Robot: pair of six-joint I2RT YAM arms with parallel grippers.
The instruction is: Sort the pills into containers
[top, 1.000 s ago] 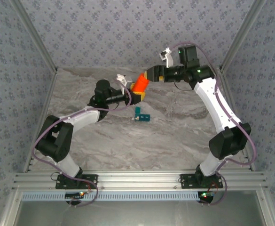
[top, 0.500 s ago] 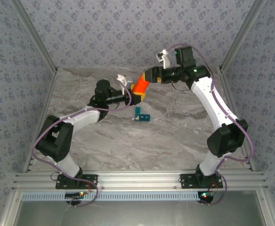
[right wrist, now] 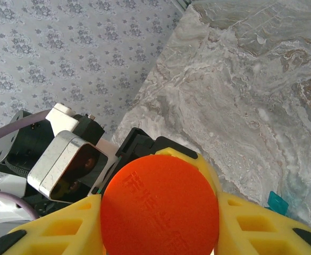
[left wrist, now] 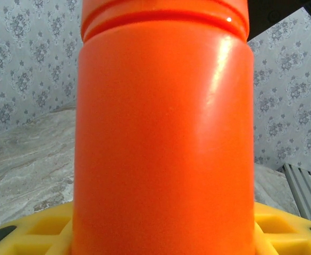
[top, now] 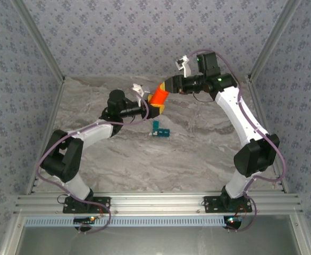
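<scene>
One orange cylindrical plastic bottle (top: 158, 96), tilted, held between two grippers. The left gripper (top: 155, 109) is clamped on its base, yellow fingers (left wrist: 33, 236) pressed against it. The right gripper (top: 169, 85) is pinched on its cap (right wrist: 159, 210). One small teal rectangular plastic box (top: 160, 130) lies on the grey marbled table (top: 144, 159), near the bottle but apart from it. Compartments too small to count; the right wrist view shows just its corner.

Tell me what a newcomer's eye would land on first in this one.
The bright orange bottle stands out, held tilted in mid-air over the far middle of the table. The left tool is clamped on its body and the right tool is closed around its cap. Next comes the small teal pill box, lying on the marble surface just nearer than the bottle.
</scene>
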